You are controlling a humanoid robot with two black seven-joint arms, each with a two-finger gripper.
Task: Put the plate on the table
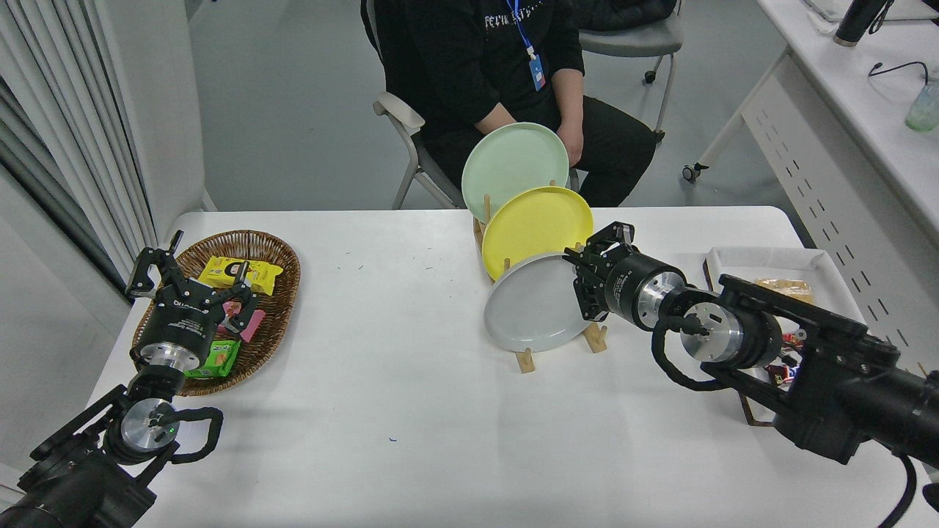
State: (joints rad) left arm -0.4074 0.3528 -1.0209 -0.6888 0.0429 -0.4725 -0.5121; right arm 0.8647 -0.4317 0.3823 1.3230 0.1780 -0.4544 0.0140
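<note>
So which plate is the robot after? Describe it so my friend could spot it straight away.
Find the wooden rack near the middle of the white table, holding three upright plates in a row. The plate is the nearest one, at the rack's front, with the right gripper at its right edge. It is plain light grey; the plates behind it are yellow and pale green.

matt plate (532,304), wood rack (525,358)
</note>
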